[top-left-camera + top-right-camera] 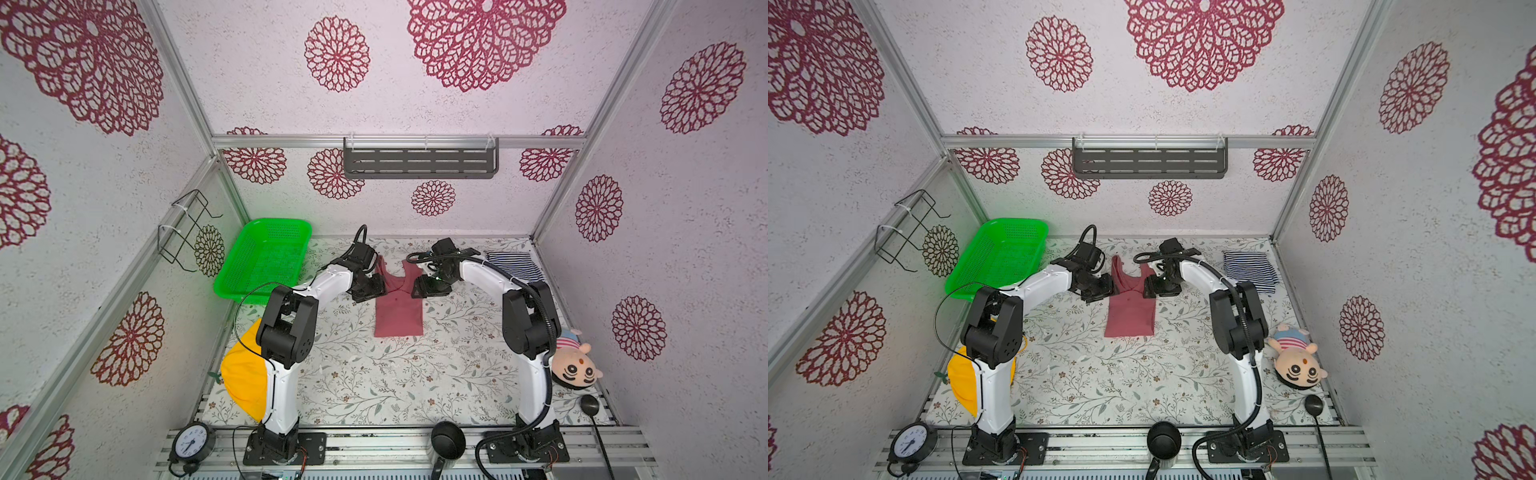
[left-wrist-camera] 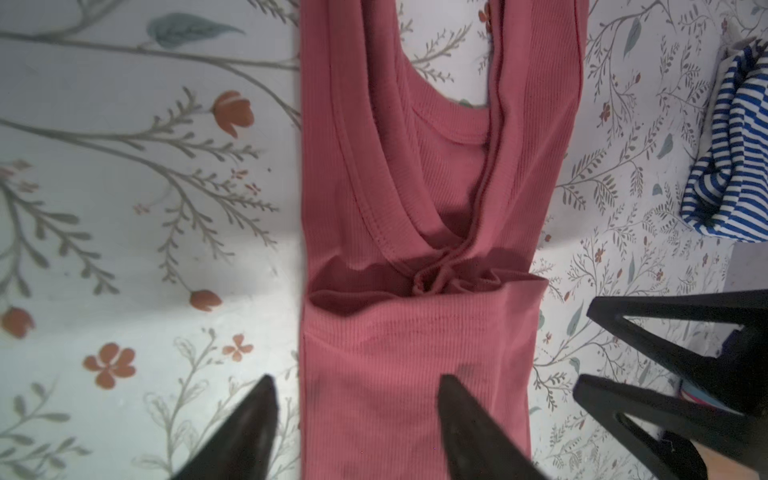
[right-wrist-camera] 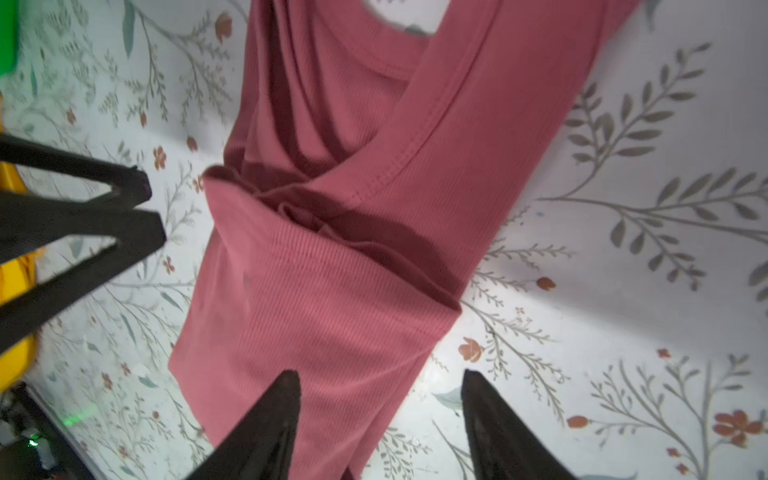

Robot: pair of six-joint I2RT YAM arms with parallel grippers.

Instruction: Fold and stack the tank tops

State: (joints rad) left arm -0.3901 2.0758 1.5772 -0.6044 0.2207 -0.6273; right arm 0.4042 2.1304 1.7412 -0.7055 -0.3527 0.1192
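- My left claw [image 2: 357,386]: jaws wide, gripping nothing. One fingertip is over the floral tablecloth [image 2: 124,257], the other over red cloth.
- My right claw [image 3: 380,376]: also wide and empty, straddling the opposite edge of the same cloth.
- Plain dusty rose-red ribbed knit tank top [image 1: 398,316]: flat on the tablecloth between my two claws, its lower part folded up toward the straps. Straps point away from my arm bases. A folded-over layer's edge crosses it just ahead of my fingertips [image 2: 451,395].
- Navy-and-white striped knit tank top [image 1: 513,264]: folded into a flat rectangle on the outer side of my right claw, apart from the red one.
- Green plastic mesh basket [image 1: 266,257]: outer side of my left claw.
- Yellow cloth hat [image 1: 245,374]: well behind my left claw, beside that arm.
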